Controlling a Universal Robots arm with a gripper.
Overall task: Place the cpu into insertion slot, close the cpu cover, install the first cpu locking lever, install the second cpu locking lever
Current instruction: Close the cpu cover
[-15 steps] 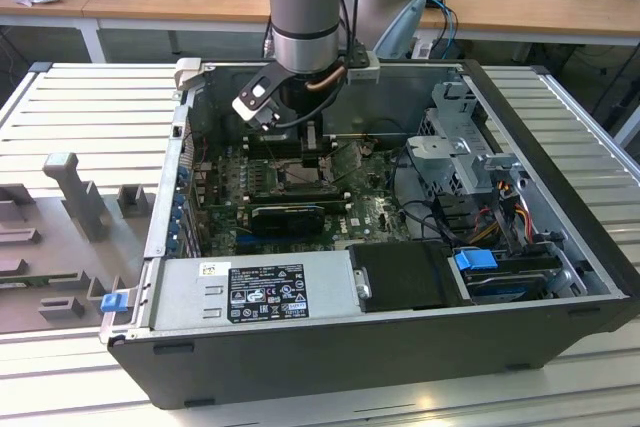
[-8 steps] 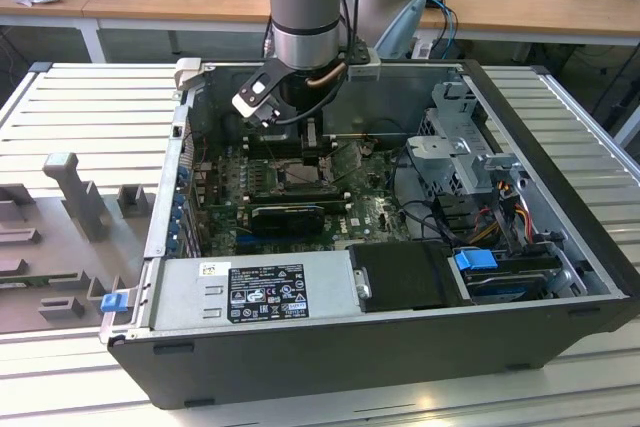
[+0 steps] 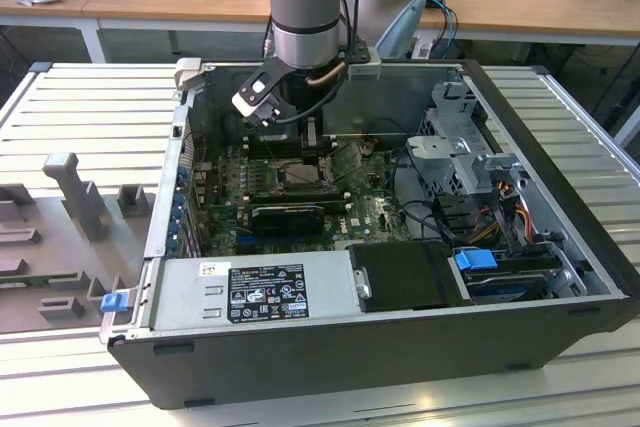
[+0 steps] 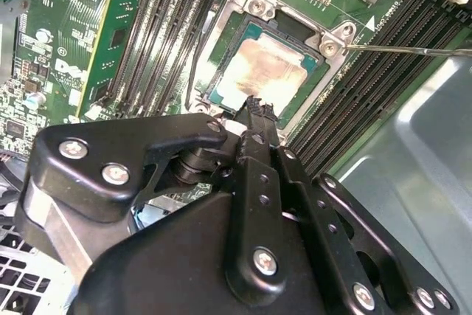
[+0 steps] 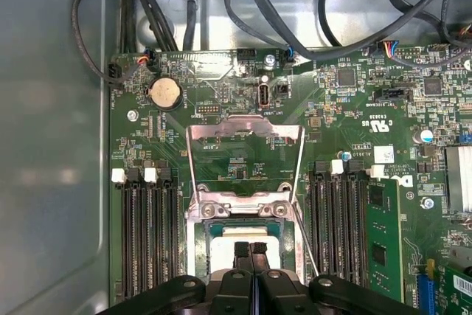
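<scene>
The cpu [image 4: 259, 70] lies flat in its socket on the green motherboard [image 5: 346, 116], its pale metal top showing in both wrist views [image 5: 221, 244]. The cpu cover [image 5: 245, 136], a thin silver frame with a large window, stands swung open behind the socket. A thin wire locking lever [image 4: 413, 51] sticks out free beside the socket [image 5: 307, 247]. My gripper [image 5: 251, 248] hangs just above the cpu's edge, fingers shut together with nothing between them [image 4: 256, 106]. In the exterior view the gripper [image 3: 310, 143] reaches down into the open computer case over the socket.
Memory slots [image 5: 144, 234] flank the socket on both sides, and a green memory module [image 5: 380, 234] stands in one. The power supply [image 3: 250, 292] and a drive cage [image 3: 470, 147] sit inside the case. Black cables [image 5: 243, 5] cross above the board.
</scene>
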